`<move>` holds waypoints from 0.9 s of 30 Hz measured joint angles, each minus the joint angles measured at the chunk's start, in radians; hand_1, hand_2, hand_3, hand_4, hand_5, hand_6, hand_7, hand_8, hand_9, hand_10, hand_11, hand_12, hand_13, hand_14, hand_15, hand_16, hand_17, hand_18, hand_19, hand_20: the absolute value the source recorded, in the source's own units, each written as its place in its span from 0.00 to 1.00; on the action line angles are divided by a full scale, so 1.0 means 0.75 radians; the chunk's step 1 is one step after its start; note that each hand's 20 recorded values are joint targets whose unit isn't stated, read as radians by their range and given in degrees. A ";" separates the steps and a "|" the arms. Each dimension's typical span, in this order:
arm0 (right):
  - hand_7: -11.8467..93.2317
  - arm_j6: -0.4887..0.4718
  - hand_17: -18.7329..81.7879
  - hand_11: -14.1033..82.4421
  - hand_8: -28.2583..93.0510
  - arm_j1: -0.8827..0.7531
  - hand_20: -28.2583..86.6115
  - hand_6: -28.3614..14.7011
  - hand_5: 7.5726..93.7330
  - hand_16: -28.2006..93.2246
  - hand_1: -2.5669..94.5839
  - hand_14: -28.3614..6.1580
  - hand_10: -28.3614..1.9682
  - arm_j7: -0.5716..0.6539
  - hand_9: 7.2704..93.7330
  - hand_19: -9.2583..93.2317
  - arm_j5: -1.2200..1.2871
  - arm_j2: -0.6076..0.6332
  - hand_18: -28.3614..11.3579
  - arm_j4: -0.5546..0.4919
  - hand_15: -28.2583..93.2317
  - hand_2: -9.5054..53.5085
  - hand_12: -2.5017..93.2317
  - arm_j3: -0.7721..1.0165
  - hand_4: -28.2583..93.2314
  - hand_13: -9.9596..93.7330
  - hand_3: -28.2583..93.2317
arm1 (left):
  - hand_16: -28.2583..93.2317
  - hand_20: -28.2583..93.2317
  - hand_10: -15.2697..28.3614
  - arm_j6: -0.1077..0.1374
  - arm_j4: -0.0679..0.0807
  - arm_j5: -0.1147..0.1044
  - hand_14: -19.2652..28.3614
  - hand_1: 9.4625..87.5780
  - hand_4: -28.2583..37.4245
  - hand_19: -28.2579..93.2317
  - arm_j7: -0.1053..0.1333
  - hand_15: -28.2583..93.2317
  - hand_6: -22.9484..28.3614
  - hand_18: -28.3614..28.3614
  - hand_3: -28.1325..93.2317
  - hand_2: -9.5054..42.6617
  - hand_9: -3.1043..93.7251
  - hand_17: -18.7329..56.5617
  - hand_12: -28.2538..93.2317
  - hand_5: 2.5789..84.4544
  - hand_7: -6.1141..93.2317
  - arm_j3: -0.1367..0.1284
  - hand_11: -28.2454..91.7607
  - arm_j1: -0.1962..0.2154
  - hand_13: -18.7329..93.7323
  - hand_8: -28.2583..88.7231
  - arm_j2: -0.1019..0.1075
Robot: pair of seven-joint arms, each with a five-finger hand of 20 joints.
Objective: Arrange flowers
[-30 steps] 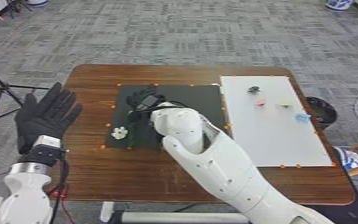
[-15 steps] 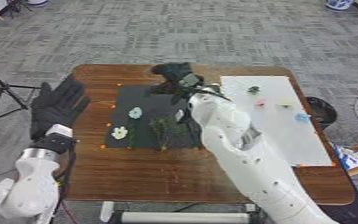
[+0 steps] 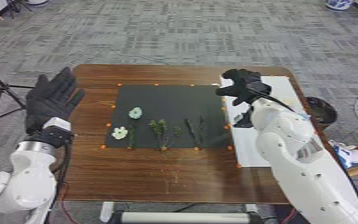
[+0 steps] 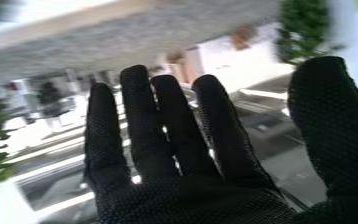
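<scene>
The right hand point(image 3: 240, 90) is being held above the white board point(image 3: 246, 145), near the edge facing the black mat point(image 3: 175, 100); it is released, its fingers are extending straight, and it is grasping nothing. The left hand point(image 3: 51, 102) is standing raised at the left side of the worktop point(image 3: 113, 175), also released and empty. The white flower point(image 3: 119, 133) is lying at the mat's left side, and the blue flower point(image 3: 135, 113) is lying just beyond it, farther from the robot. The green sprig point(image 3: 159, 131) is occupying the middle of the mat, and the dark stems point(image 3: 196, 131) are lying to its right. Each piece is probably weighing very little, so thumb and fingers are needing only light pressure. The stems are looking thin and fairly stiff, and are likely to be rolling or slipping against glove fabric if the pinch is landing off-centre. The petals are appearing soft and are risking creases under direct load. For either flower, the stem just below the bloom is offering the safest hold; for the sprig, the bare lower stem is suiting best, since its leafy part is probably flexing and snagging.
</scene>
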 measured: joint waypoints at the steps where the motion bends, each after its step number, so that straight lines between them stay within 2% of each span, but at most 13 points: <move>1: 0.20 -0.009 0.27 0.25 0.15 -0.023 0.38 0.46 0.41 0.35 0.30 0.26 0.32 0.017 0.40 0.68 0.000 0.021 0.13 -0.005 0.56 0.16 0.17 0.028 0.05 0.38 0.87 | 0.17 0.26 0.62 0.001 0.006 0.005 0.55 0.19 0.00 0.49 0.001 0.31 0.61 0.65 0.77 0.51 0.30 0.15 0.26 0.42 0.12 0.007 0.35 -0.005 0.30 0.17 0.003; 4: 0.20 -0.028 0.27 0.25 0.15 -0.085 0.38 0.46 0.41 0.35 0.32 0.26 0.33 0.055 0.39 0.68 -0.006 0.082 0.14 -0.012 0.56 0.15 0.17 0.097 0.05 0.37 0.87 | 0.17 0.26 0.62 0.003 0.019 0.016 0.55 0.20 0.00 0.49 0.004 0.31 0.61 0.65 0.77 0.51 0.30 0.15 0.26 0.42 0.12 0.029 0.35 -0.030 0.30 0.17 0.007; 9: 0.20 -0.057 0.31 0.26 0.15 -0.178 0.40 0.46 0.44 0.34 0.35 0.27 0.35 0.108 0.42 0.75 -0.026 0.157 0.11 -0.031 0.57 0.15 0.17 0.196 0.05 0.42 0.87 | 0.17 0.26 0.62 0.003 0.037 0.020 0.56 0.20 0.00 0.49 0.011 0.31 0.61 0.64 0.76 0.54 0.28 0.16 0.26 0.42 0.13 0.085 0.35 -0.091 0.29 0.17 0.007; 15: 0.20 -0.060 0.32 0.26 0.15 -0.243 0.40 0.45 0.45 0.34 0.37 0.27 0.35 0.345 0.41 0.76 -0.023 0.199 0.11 -0.043 0.58 0.13 0.16 0.258 0.05 0.42 0.87 | 0.17 0.26 0.62 0.018 0.046 0.018 0.56 0.20 0.00 0.48 0.021 0.31 0.61 0.64 0.77 0.55 0.27 0.16 0.26 0.42 0.13 0.170 0.35 -0.175 0.29 0.17 0.004; 20: 0.19 -0.082 0.32 0.25 0.15 -0.266 0.40 0.42 0.42 0.33 0.37 0.27 0.33 0.386 0.38 0.77 -0.023 0.210 0.10 -0.033 0.58 0.12 0.16 0.300 0.04 0.41 0.87 | 0.17 0.26 0.62 0.017 0.040 0.019 0.56 0.19 0.00 0.49 0.023 0.31 0.61 0.64 0.77 0.54 0.27 0.16 0.26 0.42 0.14 0.174 0.35 -0.186 0.29 0.17 -0.013; 27: 0.16 -0.177 0.37 0.24 0.16 -0.264 0.44 0.38 0.37 0.34 0.38 0.30 0.32 0.406 0.33 0.85 0.004 0.215 0.06 -0.001 0.62 0.10 0.14 0.324 0.04 0.47 0.86 | 0.18 0.26 0.62 0.014 0.020 0.020 0.56 0.19 0.00 0.49 0.023 0.31 0.61 0.65 0.77 0.54 0.27 0.16 0.26 0.42 0.14 0.156 0.35 -0.154 0.30 0.17 -0.031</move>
